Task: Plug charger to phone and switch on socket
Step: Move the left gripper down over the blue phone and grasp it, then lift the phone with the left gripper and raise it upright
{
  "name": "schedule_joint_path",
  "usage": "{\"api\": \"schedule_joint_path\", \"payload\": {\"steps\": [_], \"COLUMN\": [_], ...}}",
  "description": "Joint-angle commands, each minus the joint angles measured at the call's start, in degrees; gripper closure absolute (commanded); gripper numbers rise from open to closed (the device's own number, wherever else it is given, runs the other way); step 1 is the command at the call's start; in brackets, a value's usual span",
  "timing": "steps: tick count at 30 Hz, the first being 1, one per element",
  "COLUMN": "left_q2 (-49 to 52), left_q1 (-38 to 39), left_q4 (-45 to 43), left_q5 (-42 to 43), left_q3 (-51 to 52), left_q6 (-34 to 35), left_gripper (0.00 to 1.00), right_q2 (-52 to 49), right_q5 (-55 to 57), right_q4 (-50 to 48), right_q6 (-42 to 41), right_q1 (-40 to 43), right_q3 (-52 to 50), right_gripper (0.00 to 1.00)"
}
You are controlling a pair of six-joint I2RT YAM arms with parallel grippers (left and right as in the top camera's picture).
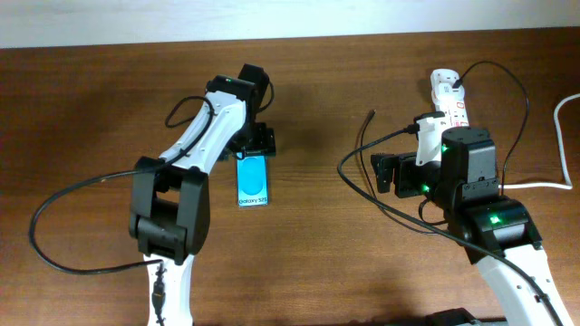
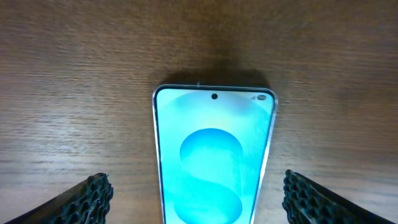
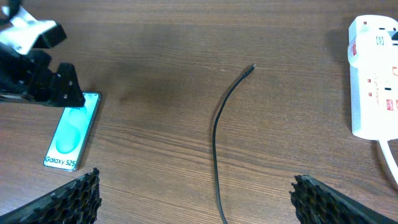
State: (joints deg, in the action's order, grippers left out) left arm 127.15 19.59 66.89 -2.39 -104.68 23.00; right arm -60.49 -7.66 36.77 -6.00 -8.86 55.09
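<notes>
**Objects, by count.** One small rectangular smartphone with a cyan screen [image 1: 253, 183] lies flat and face up, left of centre. One thin black charger cable [image 3: 214, 134] lies loose at centre, its connector tip bare on the wood and well apart from the phone. One elongated white power strip [image 1: 450, 95] with red switches lies at the far right, trailing one thick white cord [image 1: 564, 149].

**Arms.** There are two. The left gripper [image 2: 199, 196] hangs over the phone's far end with its jaws released, the pads clear of both edges. The right gripper [image 3: 196, 202] stands spread wide over the cable, grasping nothing.

**Setting.** The surface is a dark brown wood-grain table [image 1: 82, 109]. A pale wall [image 1: 181, 18] borders its far edge.
</notes>
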Motion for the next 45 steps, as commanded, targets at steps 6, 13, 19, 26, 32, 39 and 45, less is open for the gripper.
{"api": "schedule_joint_path", "payload": {"steps": [6,13,19,26,32,39,45], "left_q2": [3.15,2.71,1.68,1.68,1.68,1.68,1.68], "left_q1": [0.17,1.03,1.66,4.63,4.63,4.63,4.63], "left_q4": [-5.99,-8.17,-4.66,-6.78,-7.89,-9.86,-10.99], "left_q5": [-0.39,-0.72,-0.85,-0.85,-0.85,-0.85,-1.73], "left_q3": [6.23,7.45,8.09,13.07,14.29,17.33,17.33], "left_q6": [2.82,-2.34,-0.04,1.62,1.84,2.25,1.6], "left_gripper": [0.11,0.09,0.05,0.17,0.21,0.25,0.07], "right_q2": [-1.4,-6.23,-6.32,-6.32,-6.32,-6.32,-6.32], "right_q5": [-0.74,-0.74,-0.74,-0.74,-0.74,-0.74,-0.72], "right_q4": [0.52,0.35,-0.11,-0.11,-0.04,-0.13,-0.13], "right_q6": [0.2,0.2,0.22,0.22,0.22,0.22,0.22], "right_q1": [0.26,0.26,0.26,0.26,0.26,0.26,0.26], "right_q3": [1.27,1.27,1.27,1.27,1.27,1.27,1.27], "right_gripper": [0.02,0.02,0.02,0.02,0.02,0.02,0.02]}}
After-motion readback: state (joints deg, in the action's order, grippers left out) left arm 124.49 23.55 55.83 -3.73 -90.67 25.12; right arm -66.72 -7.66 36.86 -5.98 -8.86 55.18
